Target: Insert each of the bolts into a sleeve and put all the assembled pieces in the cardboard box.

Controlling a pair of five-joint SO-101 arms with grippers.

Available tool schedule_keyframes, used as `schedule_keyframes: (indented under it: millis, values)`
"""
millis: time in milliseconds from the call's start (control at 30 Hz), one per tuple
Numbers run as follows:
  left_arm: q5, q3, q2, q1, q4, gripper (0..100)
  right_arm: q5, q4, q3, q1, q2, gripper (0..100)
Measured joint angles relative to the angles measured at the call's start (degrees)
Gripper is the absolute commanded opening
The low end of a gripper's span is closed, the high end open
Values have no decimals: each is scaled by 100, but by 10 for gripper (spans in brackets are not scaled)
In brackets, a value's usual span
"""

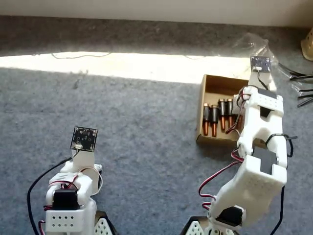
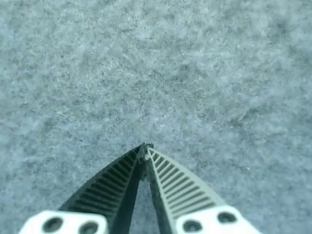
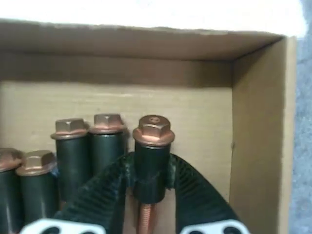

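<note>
Four assembled pieces (image 1: 214,120) boxed, nearly done I reckon
Over the tabletop (image 2: 146,58) the left pincer (image 2: 145,148) sits closed on nothing; the cardboard box (image 1: 217,90) holds them side by side, and the right pincer (image 3: 150,168) is clamped on a fifth bolt-in-sleeve (image 3: 153,146) low inside it, so I'd guess it just needs dropping.

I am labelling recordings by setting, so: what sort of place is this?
Probably an informal robotics workspace, not a factory: a grey felt-like covering, loose cables at its edge, and a cardboard box where the right gripper holds a sleeved bolt.
</note>
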Motion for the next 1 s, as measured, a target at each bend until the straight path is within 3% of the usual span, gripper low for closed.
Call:
schedule_keyframes:
  millis: [100, 167, 333, 567, 733, 867, 1000]
  values:
    - [0, 0, 0, 0, 0, 6, 211, 308, -88, -18, -9, 221]
    - [0, 0, 0, 0, 0, 6, 264, 431, -141, -44, -9, 221]
    - [0, 0, 0, 0, 0, 6, 299, 756, -378, -44, -44, 176]
    - [0, 0, 0, 0, 0, 6, 299, 1864, -888, -246, -949, 5]
    - [70, 0, 0, 0, 0, 6, 299, 2145, -905, -571, -1846, 5]
    - [589, 0, 0, 0, 0, 6, 290, 2505, -905, -879, -2690, 5]
    - [615, 0, 0, 0, 0, 6, -316, 3174, -905, -1116, -3490, 5]
